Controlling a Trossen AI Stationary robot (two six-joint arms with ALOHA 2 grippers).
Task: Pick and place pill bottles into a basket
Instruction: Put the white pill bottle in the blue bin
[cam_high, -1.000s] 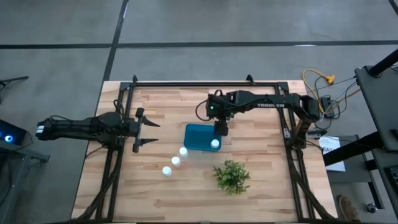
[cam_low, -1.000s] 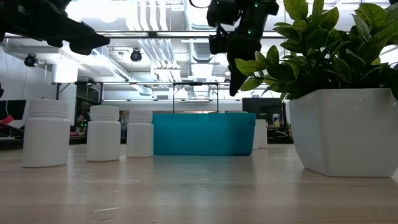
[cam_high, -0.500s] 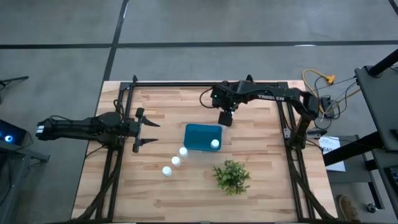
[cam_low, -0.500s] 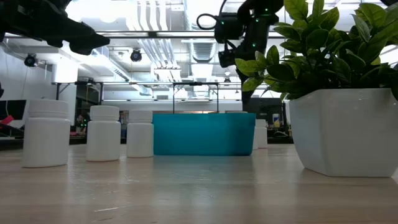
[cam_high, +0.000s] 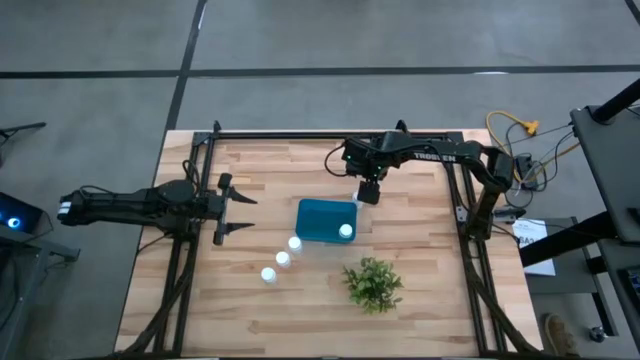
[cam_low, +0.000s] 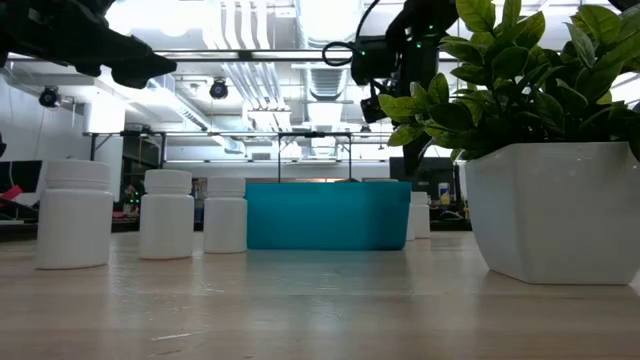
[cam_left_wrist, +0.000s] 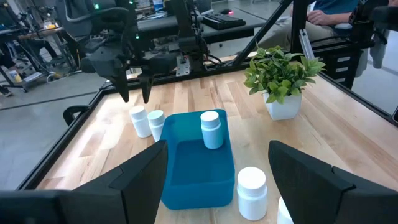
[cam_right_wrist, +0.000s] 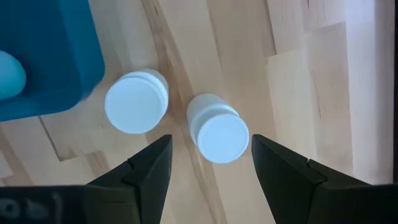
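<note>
The teal basket (cam_high: 322, 218) sits mid-table with one white pill bottle (cam_high: 345, 232) upright in its near right corner. Three more bottles (cam_high: 295, 243), (cam_high: 283, 259), (cam_high: 268, 274) stand in a slanting row off its near left corner. Just past the basket's far right corner stand two bottles (cam_right_wrist: 136, 102), (cam_right_wrist: 217, 129). My right gripper (cam_high: 368, 192) hangs open above them, pointing down, with the right-hand bottle roughly below the gap between its fingers (cam_right_wrist: 211, 171) and clear of it. My left gripper (cam_high: 237, 207) waits open at the table's left, aimed at the basket (cam_left_wrist: 196, 158).
A small green plant in a white pot (cam_high: 373, 284) stands near the front, right of the bottle row; it also looms at the right of the low view (cam_low: 550, 210). Black frame rails (cam_high: 330, 134) run along the table's far and side edges.
My right gripper has moved from above the basket's right part toward the table's far edge and slightly right, sinking a little, and now hangs over the two bottles beyond the basket. Its fingers stay open. No bottle has moved.
</note>
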